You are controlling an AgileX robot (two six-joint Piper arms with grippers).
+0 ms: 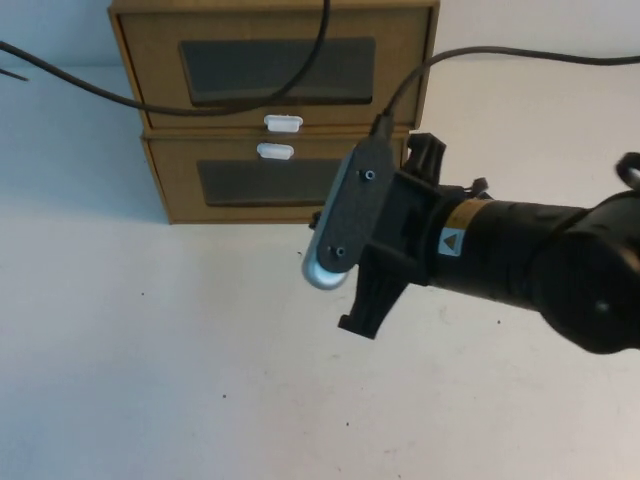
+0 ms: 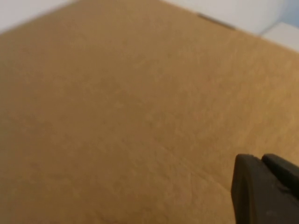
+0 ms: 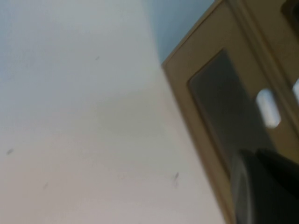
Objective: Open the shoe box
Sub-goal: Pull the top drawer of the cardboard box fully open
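Two shoe boxes (image 1: 275,110) stacked at the bench (image 1: 150,380) rear, both closed, with white tabs (image 1: 283,123) on their fronts. Right end effector (image 3: 266,186) is shut, gripping nothing, near the lower box's front. Left end effector (image 2: 266,191) is close over plain brown cardboard; cannot tell its opening.

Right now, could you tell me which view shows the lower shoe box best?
The high view: the lower shoe box shows most of its front, window and white tab. The right wrist view catches a slanted strip of box front past the shut right gripper; the left wrist view shows plain cardboard beside the left gripper.
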